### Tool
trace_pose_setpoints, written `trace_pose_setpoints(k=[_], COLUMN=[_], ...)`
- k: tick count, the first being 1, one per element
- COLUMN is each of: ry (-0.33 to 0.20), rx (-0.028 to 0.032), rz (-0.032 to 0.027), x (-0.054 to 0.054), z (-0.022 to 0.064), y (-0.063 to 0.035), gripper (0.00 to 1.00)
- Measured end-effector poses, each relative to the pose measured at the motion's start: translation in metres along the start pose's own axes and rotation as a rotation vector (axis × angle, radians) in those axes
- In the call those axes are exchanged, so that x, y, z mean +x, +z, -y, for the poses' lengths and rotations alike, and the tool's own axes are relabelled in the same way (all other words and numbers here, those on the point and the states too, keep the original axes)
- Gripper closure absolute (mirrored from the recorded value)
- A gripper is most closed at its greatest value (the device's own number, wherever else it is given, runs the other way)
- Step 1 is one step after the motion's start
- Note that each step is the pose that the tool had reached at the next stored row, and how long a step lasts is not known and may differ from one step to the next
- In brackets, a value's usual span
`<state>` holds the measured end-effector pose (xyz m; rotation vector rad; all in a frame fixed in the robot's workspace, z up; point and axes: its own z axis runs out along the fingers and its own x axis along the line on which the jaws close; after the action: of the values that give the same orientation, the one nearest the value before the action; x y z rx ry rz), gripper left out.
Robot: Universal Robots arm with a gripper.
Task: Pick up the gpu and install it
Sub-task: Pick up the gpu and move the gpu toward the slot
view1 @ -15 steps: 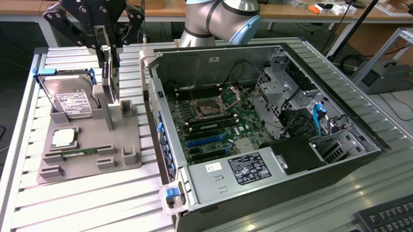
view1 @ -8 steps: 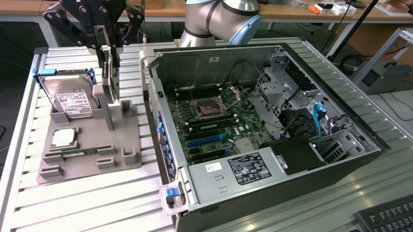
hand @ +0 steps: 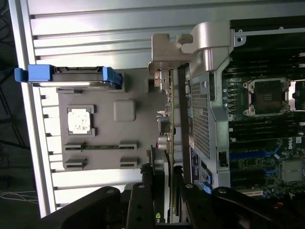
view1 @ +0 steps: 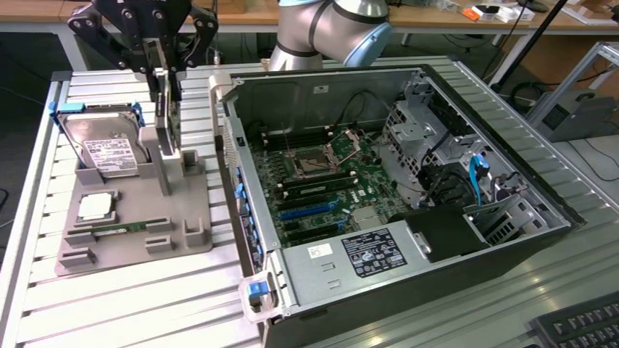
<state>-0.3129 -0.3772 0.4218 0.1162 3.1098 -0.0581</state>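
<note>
Roughly, from the exterior view's left across:

Slatted metal table [view1: 39, 290], one. On it, one gray fixture [view1: 135, 250] with slots and posts.

Parts in the fixture, counted:
- one hard drive [view1: 109, 148] in a blue caddy, propped at a slant at the far end; seen edge-on at the wrist [hand: 71, 76]
- one square silver processor [view1: 94, 206], flat in its recess [hand: 79, 120]
- one narrow green memory stick [view1: 121, 228], lying in a slot near the processor [hand: 100, 146]
- one gpu [view1: 167, 116], upright on edge at the fixture's side nearest the case, lower end between the gray posts. Cannot tell whether seated or lifted a little.

Gripper [view1: 161, 65], one, straight above the gpu and pointing down — fingers closed narrow on the card's top edge, one on each face. Same hold at the wrist [hand: 167, 179]: card [hand: 166, 129] edge-on between the black fingers, silver bracket at the end away from them.

Arm [view1: 329, 29], one, gray with blue joint caps, rising behind the case and reaching over toward the fixture.

One computer case [view1: 464, 290], lying open just beside the fixture. Inside: one motherboard [view1: 338, 181] and one labelled power supply [view1: 372, 254].

One keyboard [view1: 580, 326], partly cut off at the near right corner.
</note>
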Motion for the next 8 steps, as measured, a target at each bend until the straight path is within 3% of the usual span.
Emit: trace_pose_setpoints(k=[8], ry=[0.0], rx=[0.0013], rz=[0.0001], x=[-0.0021], z=[-0.0001], y=[0.0001], gripper=[0.73])
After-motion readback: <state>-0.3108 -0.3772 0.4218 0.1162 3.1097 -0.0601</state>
